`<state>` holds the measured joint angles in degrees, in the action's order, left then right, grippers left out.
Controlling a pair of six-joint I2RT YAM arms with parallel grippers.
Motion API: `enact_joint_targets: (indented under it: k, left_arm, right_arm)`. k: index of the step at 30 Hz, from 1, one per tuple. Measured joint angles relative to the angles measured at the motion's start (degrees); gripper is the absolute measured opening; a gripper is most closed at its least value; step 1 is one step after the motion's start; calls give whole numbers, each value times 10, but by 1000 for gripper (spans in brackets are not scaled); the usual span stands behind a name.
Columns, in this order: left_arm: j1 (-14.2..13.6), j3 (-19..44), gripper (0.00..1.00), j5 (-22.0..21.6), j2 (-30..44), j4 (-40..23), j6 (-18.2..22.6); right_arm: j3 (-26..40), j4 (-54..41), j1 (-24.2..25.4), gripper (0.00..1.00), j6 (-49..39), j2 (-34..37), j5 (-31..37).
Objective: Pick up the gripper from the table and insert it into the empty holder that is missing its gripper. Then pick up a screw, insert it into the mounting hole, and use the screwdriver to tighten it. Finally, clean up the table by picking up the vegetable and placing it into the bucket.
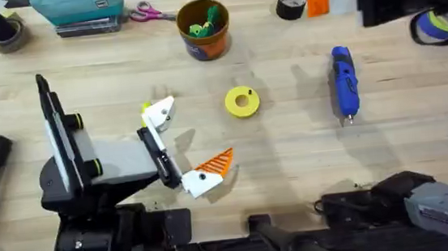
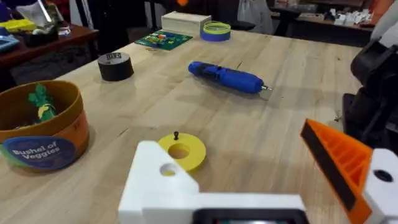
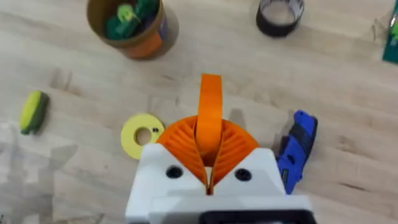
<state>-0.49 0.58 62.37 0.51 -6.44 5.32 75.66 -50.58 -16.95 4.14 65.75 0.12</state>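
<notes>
Right gripper (image 3: 209,146) is clamped on the orange ribbed gripper (image 3: 210,96), which stands up between its pads. Left gripper (image 1: 188,137) is spread wide over the table, its bare white holder (image 2: 158,180) near the bucket (image 2: 40,124) labelled "Bushel of Veggies". Blue screwdriver (image 1: 343,82) lies apart.

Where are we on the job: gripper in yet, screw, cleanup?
Done: the gripper is off the table, pinched by the right gripper. In hand: it is not yet in the empty holder on the left arm. Left: the screw sits on the yellow ring, the screwdriver lies on the table, and the vegetable is outside the bucket.
</notes>
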Motion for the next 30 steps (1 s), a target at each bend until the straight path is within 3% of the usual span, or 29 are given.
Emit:
enact_joint_targets:
  k: [8,12,19,30]
  left_arm:
    - [0,0,985,0,0,0,0]
    - [0,0,986,0,0,0,0]
    - [0,0,985,0,0,0,0]
    - [0,0,985,0,0,0,0]
  right_arm:
    - [0,53,0,8,28,-40,-3]
    - [-18,118,0,8,38,-55,-45]
    - [-137,304,0,8,89,-89,-137]
    - [-296,561,5,8,265,-89,-265]
